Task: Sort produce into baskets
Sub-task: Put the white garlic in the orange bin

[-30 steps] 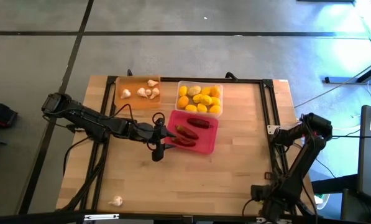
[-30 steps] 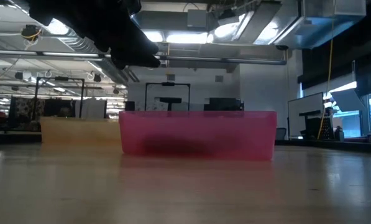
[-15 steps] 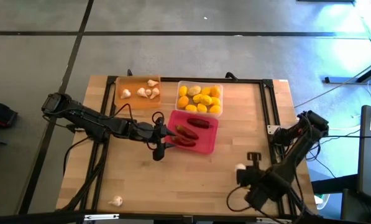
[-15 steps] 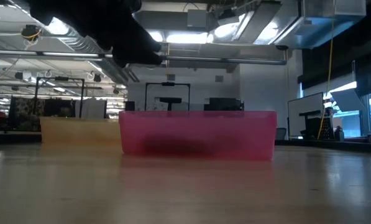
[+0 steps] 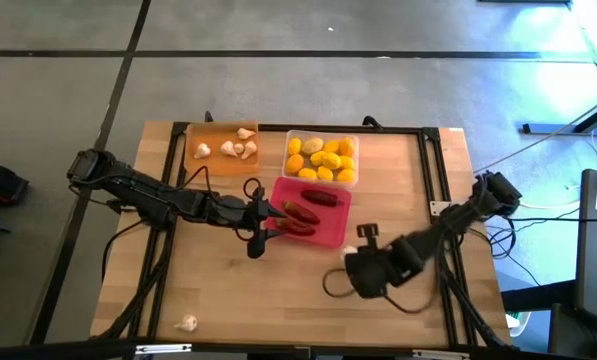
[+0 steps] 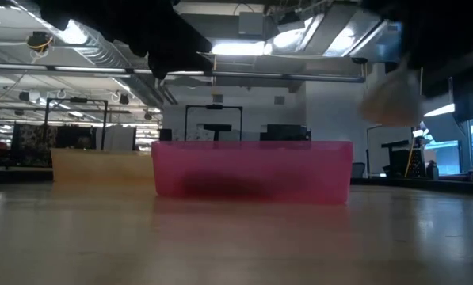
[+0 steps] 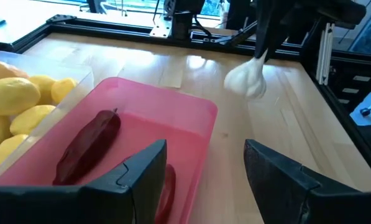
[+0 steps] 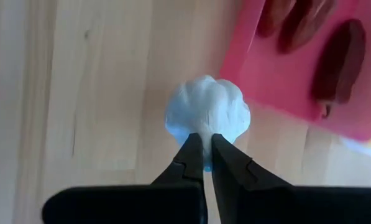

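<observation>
Right pincer (image 8: 207, 149) gripping a white garlic bulb (image 8: 207, 109) by its stem.
Left pincer (image 7: 201, 180) is hovering released over the pink-red plastic tray (image 7: 166, 124); no writing is showing.

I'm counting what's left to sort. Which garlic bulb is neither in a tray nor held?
The garlic bulb lying alone on the table near its front left corner; the others sit in the orange tray or hang from the right gripper.

A pale wooden table (image 5: 378, 180) carries three trays: orange (image 5: 218, 164), clear (image 5: 321, 135), pink (image 5: 334, 232). One garlic bulb (image 5: 186, 323) lies alone near its front left corner.
</observation>
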